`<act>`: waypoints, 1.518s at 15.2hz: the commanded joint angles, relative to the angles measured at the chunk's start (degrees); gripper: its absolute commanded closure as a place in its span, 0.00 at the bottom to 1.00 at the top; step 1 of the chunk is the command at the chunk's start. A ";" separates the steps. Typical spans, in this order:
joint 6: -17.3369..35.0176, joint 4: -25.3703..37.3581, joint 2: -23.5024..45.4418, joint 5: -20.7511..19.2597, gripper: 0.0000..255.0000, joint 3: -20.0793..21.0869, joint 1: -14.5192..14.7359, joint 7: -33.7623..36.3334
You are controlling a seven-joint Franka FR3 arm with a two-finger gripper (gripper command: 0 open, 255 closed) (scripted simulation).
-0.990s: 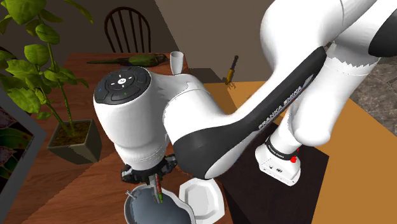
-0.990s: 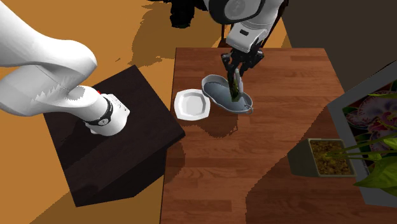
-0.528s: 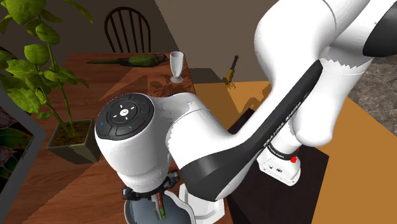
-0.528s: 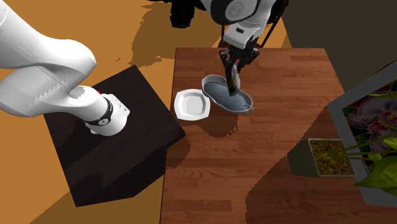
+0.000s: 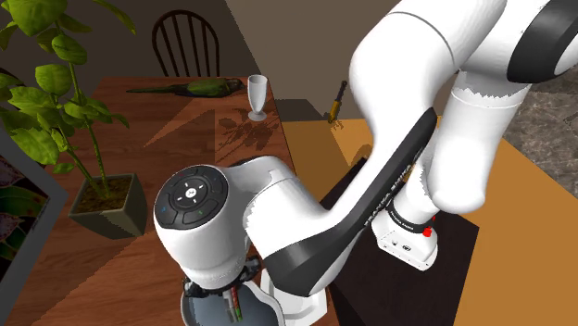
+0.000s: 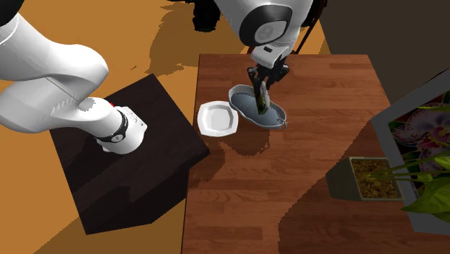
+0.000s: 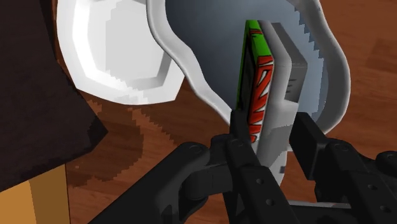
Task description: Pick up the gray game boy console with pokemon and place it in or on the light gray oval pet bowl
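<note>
The game boy console (image 7: 257, 83) is a grey slab with a green and red label on one face. It stands on edge inside the light grey oval pet bowl (image 7: 331, 70), and my gripper (image 7: 270, 130) is shut on its near end. In the second exterior view the gripper (image 6: 264, 78) hangs over the bowl (image 6: 249, 112), with the console (image 6: 261, 99) reaching down into it. In the shoulder view the arm's wrist covers only the far part of the bowl (image 5: 208, 313). The console (image 5: 233, 304) shows just below the wrist.
A white plate (image 6: 218, 119) lies beside the bowl toward the dark stand (image 6: 122, 173). A potted plant (image 5: 106, 204) stands on the wooden table (image 6: 317, 216). A wine glass (image 5: 257, 95) and a long green thing (image 5: 204, 87) sit at the far end by a chair (image 5: 185, 42).
The arm's wrist has come down lower. The gripper carried the console a short way across the bowl, staying shut on it. The bowl and plate have not moved.
</note>
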 commanded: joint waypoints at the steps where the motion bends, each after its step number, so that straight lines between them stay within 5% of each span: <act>1: 1.41 -0.57 1.23 -1.32 1.00 -0.57 0.56 0.95; 14: 4.50 -1.47 4.42 -4.66 1.00 -2.37 2.06 3.18; 15: 4.50 -1.48 4.42 -4.65 0.00 -2.37 2.06 3.18; 20: 4.50 -1.47 4.42 -4.65 0.00 -2.37 2.06 3.18; 23: 0.04 0.10 0.21 -0.23 0.00 0.09 0.05 0.24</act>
